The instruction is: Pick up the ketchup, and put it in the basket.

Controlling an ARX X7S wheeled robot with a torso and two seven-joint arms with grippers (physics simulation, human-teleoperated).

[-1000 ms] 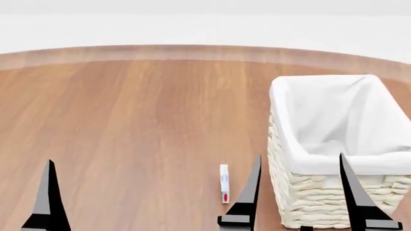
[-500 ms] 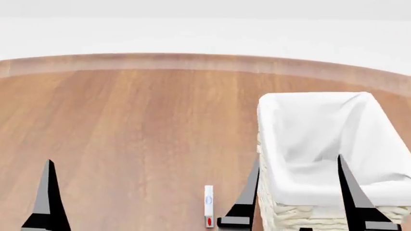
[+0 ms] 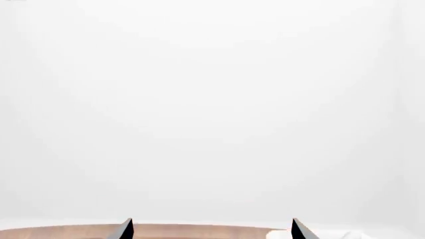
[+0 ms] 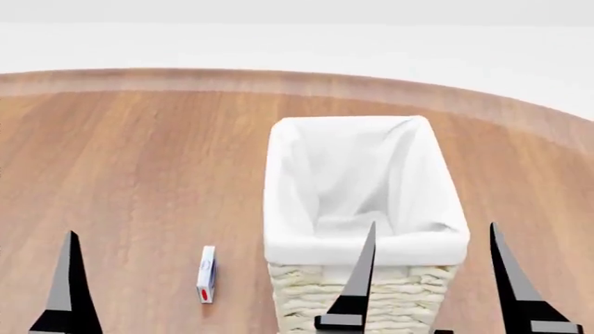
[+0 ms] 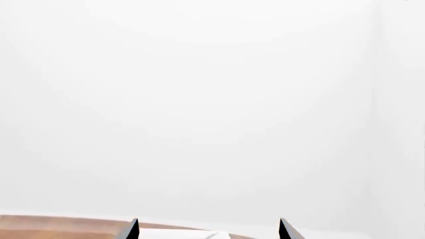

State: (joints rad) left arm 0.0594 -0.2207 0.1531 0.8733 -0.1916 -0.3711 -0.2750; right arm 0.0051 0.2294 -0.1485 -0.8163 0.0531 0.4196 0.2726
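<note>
**While the ketchup shows, both pincers hang empty**

The bottle is in the head view: it is the small white thing lying on the worktop. One basket, one ketchup. Right pincer is spread; left pincer is spread too.

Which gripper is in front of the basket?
The right gripper: its fingers frame the basket's near end. The left gripper is off to the side, beyond the ketchup.
</note>
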